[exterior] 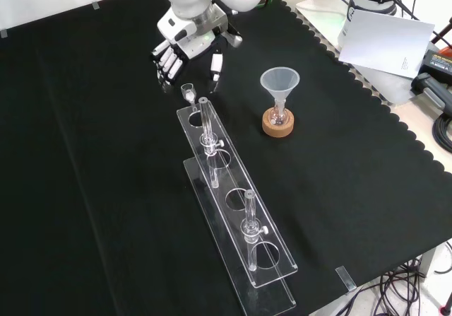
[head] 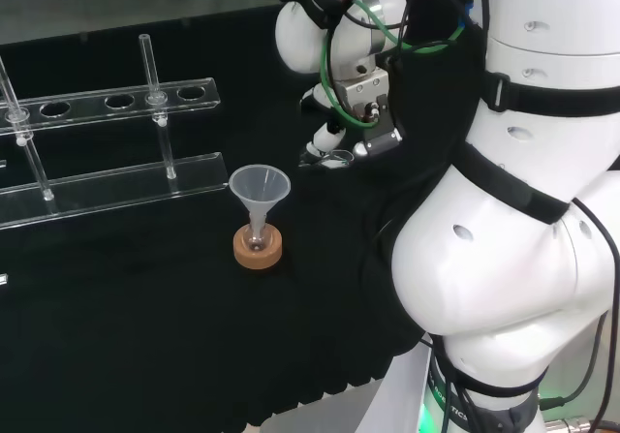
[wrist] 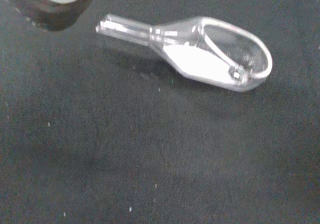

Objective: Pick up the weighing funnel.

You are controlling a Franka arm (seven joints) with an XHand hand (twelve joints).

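From the front, nearest is the clear rack (exterior: 227, 180), with tubes (exterior: 206, 121) upright in it. Right of the rack's far half, the funnel (exterior: 280, 83) stands in a small flask (exterior: 280, 115) on a cork ring (exterior: 277, 126). Just beyond the rack's far end, the weighing funnel (exterior: 188, 90) lies on the cloth (exterior: 106, 189), white powder (wrist: 197, 61) inside. My hand (exterior: 185, 44) hangs above it, fingers relaxed, grasping nothing.

In the front view the weighing funnel (exterior: 188, 90) lies on the surface (exterior: 85, 153) at upper centre, just below the hand (exterior: 185, 44) and near the upper end of the tube rack (exterior: 236, 224). The rack runs toward the lower right. Right of it, the funnel (exterior: 280, 81) stands in a small flask (exterior: 278, 116) on a cork ring (exterior: 268, 127).
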